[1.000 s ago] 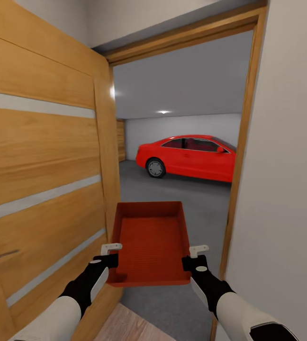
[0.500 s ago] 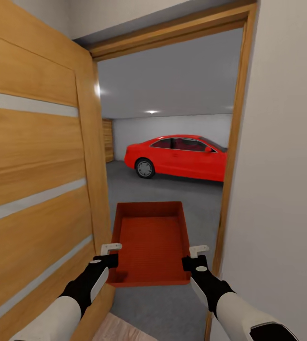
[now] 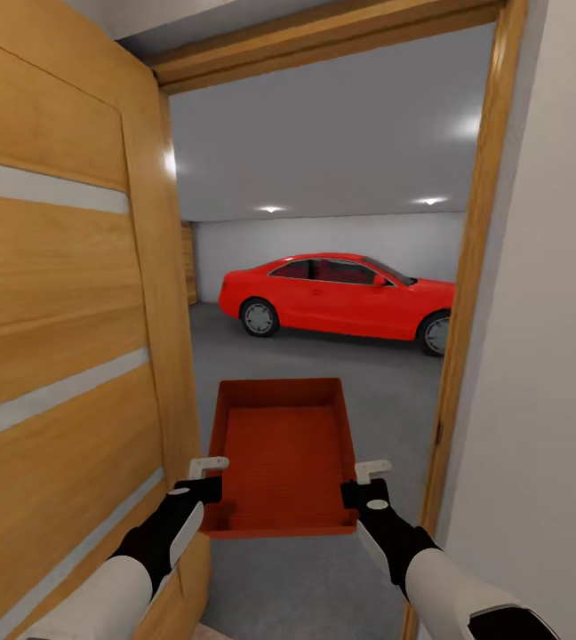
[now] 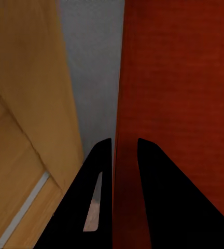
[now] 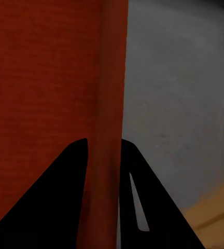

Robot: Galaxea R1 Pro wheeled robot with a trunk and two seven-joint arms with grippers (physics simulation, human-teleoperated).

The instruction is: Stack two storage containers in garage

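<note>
Both grippers carry one storage container (image 3: 281, 455) out in front of the robot at the doorway: the left gripper (image 3: 208, 468) is pinched on the container's left wall, the right gripper (image 3: 372, 471) on its right wall. In the left wrist view the two dark fingers (image 4: 94, 192) straddle the red-orange wall (image 4: 123, 104), one on each side; the right wrist view shows the same clamp — fingers (image 5: 65, 187) either side of the wall (image 5: 112, 104).

The open-top bin hangs level above the grey concrete floor (image 3: 395, 391), its ribbed inside bare. An open wooden door (image 3: 66, 293) with pale horizontal strips stands at the left, just beside the container's left wall, and the wooden door frame (image 3: 470, 267) runs up the right, next to a plain white wall (image 3: 546, 356).

Through the opening lies the garage — white-grey back wall (image 3: 324, 236), grey ceiling with small round lights (image 3: 270, 210), and a red car (image 3: 337, 296) parked across the far side, well apart from the bin.
</note>
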